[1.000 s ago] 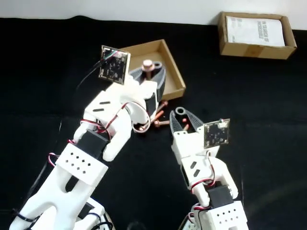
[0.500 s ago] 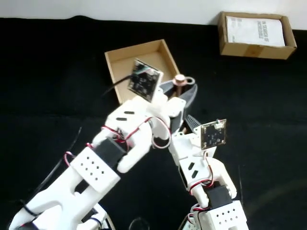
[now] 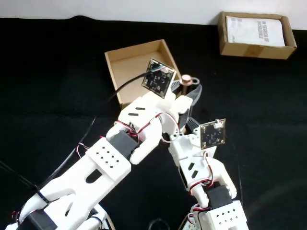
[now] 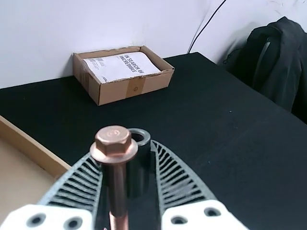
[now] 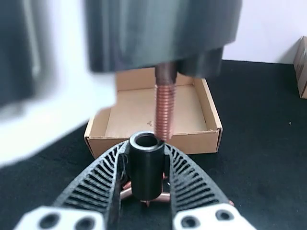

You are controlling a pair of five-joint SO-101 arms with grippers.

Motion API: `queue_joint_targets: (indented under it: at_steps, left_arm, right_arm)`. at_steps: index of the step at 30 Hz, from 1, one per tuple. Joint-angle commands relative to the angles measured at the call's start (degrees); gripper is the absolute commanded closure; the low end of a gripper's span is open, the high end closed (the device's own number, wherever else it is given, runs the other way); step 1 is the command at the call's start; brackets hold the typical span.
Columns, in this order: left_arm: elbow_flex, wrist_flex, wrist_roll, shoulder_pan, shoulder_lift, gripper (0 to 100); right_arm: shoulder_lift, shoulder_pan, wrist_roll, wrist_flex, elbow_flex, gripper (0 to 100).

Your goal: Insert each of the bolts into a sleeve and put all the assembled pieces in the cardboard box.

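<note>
Clenched in the left gripper (image 4: 125, 152): a copper bolt (image 4: 115, 142), flanged hexagonal head uppermost, shank running down between the ribbed fingers (image 4: 175, 179); carried above the black table (image 3: 57, 72), just outside the right wall of the open cardboard box (image 3: 139, 60), near its front corner.

Grasped in the right gripper (image 5: 145, 160): a black sleeve (image 5: 145, 170), upright, bore open at the top, pinched from both sides.

Directly over the sleeve, the bolt's threaded end, hanging down out of the left gripper's dark body; tip level with the sleeve's mouth, toward its right rim; inside the bore or only at the rim, not to be told.

Seen from above, left arm crossed over the right arm, the two grippers stacked one over the other close to the cardboard box.

On the table under and behind the sleeve, loose copper bolts (image 5: 160, 196) lying flat; just beyond them, the front wall of the cardboard box.

At the far right of the table, well apart, a second cardboard box (image 3: 249, 51) with a printed sheet (image 3: 254, 29) lying inside; past the table's edge, a black garment (image 4: 278, 62) slumped against the wall.
</note>
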Motion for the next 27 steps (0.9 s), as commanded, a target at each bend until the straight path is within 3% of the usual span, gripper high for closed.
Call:
queue_joint_targets:
  at_steps: [1, 27]
  left_arm:
    - [-1.6, -2.3, -2.3, -0.7, -0.4, 99]
    - [2.7, -3.3, -3.8, -1.6, -0.2, 99]
  right_arm:
    - [-0.6, 0.0, 0.8, 0.0, -0.9, 99.1]
    - [-0.6, 0.0, 0.9, -0.1, -3.8, 99.1]
